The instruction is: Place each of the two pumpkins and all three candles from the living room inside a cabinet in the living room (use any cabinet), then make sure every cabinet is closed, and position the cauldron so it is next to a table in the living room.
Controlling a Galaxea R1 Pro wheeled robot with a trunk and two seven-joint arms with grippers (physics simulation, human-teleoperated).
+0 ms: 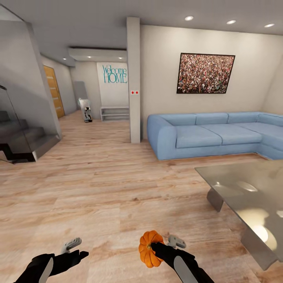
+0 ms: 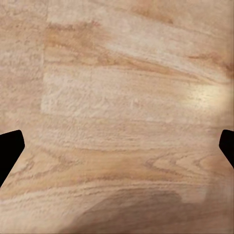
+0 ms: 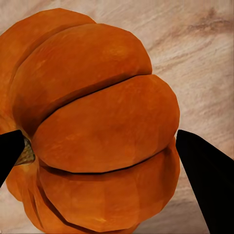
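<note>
Your right claw [image 1: 159, 247] pinches a pumpkin [image 1: 148, 249] low over the wooden floor [image 1: 98, 196], its stem sideways toward your left claw [image 1: 74, 248], which is spread and empty; the table [image 1: 251, 188] stands to the right.

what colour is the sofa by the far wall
Light blue; the sofa shows best in the head view.

This is a home's living room. A blue sectional sofa [image 1: 220, 133] sits at two o'clock, a glass coffee table [image 1: 251, 196] at three. A "Welcome HOME" sign [image 1: 114, 74] and stairs [image 1: 19, 137] lie at eleven.
</note>
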